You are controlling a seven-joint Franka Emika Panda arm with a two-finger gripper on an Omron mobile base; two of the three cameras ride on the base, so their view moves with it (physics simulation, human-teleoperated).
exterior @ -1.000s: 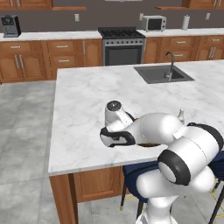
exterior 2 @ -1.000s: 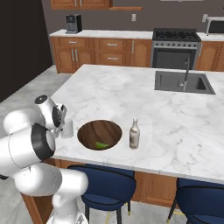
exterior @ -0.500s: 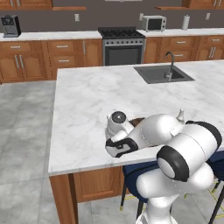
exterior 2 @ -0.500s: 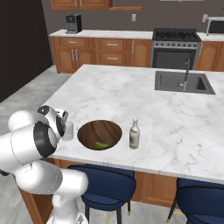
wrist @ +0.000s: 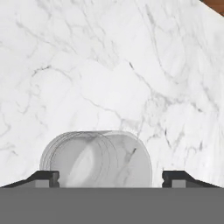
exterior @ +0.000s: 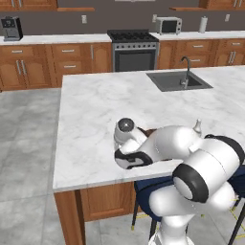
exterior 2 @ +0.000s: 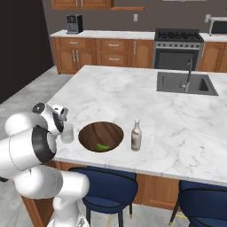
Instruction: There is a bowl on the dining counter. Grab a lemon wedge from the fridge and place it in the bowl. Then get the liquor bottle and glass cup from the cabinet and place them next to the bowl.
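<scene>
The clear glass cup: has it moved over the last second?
Yes. The clear glass cup came down with the gripper and now stands on the white marble dining counter, left of the dark-brown wooden bowl.

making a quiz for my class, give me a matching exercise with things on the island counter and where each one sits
Things:
1. glass cup
2. bowl
3. bottle
4. lemon wedge

Places:
A. inside the bowl
B. between the cup and the bottle
C. on the sink side of the bowl
D. between the open gripper fingers

Pairs: 1-D, 2-B, 3-C, 4-A

Grey tiled floor [exterior: 28, 139], wooden wall cabinets [exterior: 52, 62], black stove [exterior: 134, 48].
</scene>
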